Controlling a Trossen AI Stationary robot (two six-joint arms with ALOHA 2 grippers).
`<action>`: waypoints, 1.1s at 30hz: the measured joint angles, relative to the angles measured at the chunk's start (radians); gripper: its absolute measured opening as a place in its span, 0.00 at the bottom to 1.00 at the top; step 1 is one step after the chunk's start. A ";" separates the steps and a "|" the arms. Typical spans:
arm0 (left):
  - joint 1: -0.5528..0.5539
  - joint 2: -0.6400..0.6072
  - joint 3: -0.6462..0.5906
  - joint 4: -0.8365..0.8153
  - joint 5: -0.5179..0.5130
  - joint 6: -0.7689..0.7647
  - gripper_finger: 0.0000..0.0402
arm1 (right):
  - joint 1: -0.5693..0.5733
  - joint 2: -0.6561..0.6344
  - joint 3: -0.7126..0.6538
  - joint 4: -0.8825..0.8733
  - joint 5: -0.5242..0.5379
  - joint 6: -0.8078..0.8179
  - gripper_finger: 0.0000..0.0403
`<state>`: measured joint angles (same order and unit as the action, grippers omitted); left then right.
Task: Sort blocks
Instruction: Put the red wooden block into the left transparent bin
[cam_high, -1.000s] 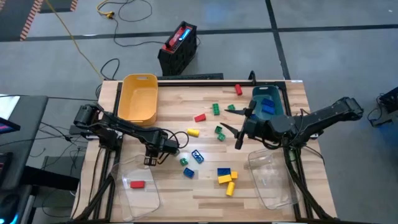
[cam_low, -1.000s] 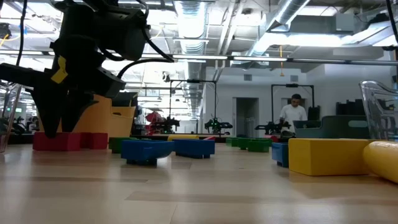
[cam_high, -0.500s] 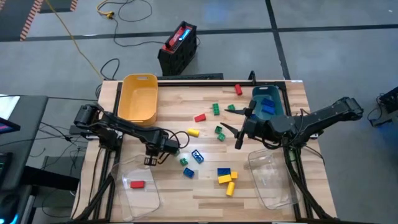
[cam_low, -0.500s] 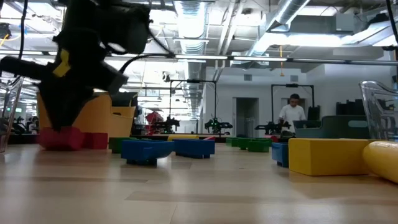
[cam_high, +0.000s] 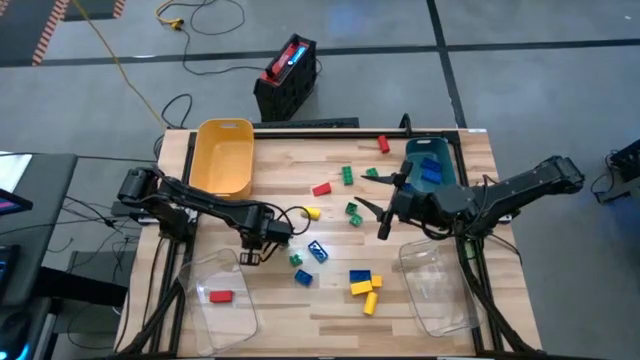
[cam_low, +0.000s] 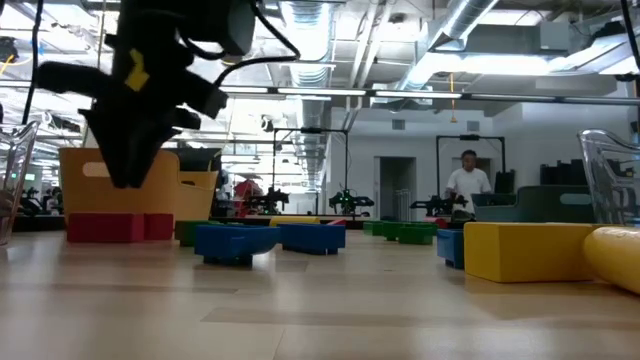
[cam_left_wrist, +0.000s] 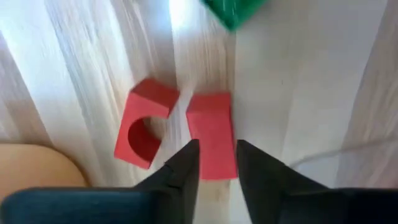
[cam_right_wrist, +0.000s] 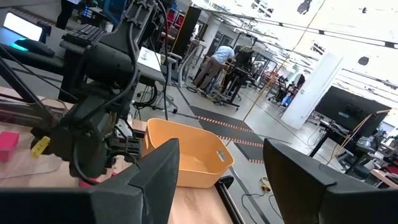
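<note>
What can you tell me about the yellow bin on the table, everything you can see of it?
The yellow bin is a rounded rectangular tub of smooth, opaque plastic with a rolled rim and a handle cutout in its far end wall. It stands upright at the table's far left corner, in front of the left arm's side. In the high view its inside looks empty. Nothing touches it; the left gripper works nearer the table's middle, apart from it. The right wrist view shows it from across the table, mouth up.

Two red blocks (cam_left_wrist: 211, 140) apparently crowd beneath left claw (cam_left_wrist: 217, 163).
</note>
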<state>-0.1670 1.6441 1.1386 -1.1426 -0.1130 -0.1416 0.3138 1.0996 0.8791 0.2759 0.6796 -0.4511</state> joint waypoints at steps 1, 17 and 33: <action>0.010 0.009 0.007 0.001 0.004 -0.017 0.29 | 0.000 0.000 0.000 0.000 0.000 0.000 0.62; 0.061 0.059 0.005 0.002 0.088 -0.156 0.54 | 0.000 0.000 0.000 -0.007 0.000 -0.001 0.62; 0.061 0.060 -0.123 0.150 0.071 -0.064 0.52 | 0.005 0.000 0.000 -0.006 -0.001 -0.001 0.62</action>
<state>-0.1055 1.7039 1.0161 -0.9929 -0.0418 -0.2060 0.3183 1.0992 0.8791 0.2695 0.6785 -0.4522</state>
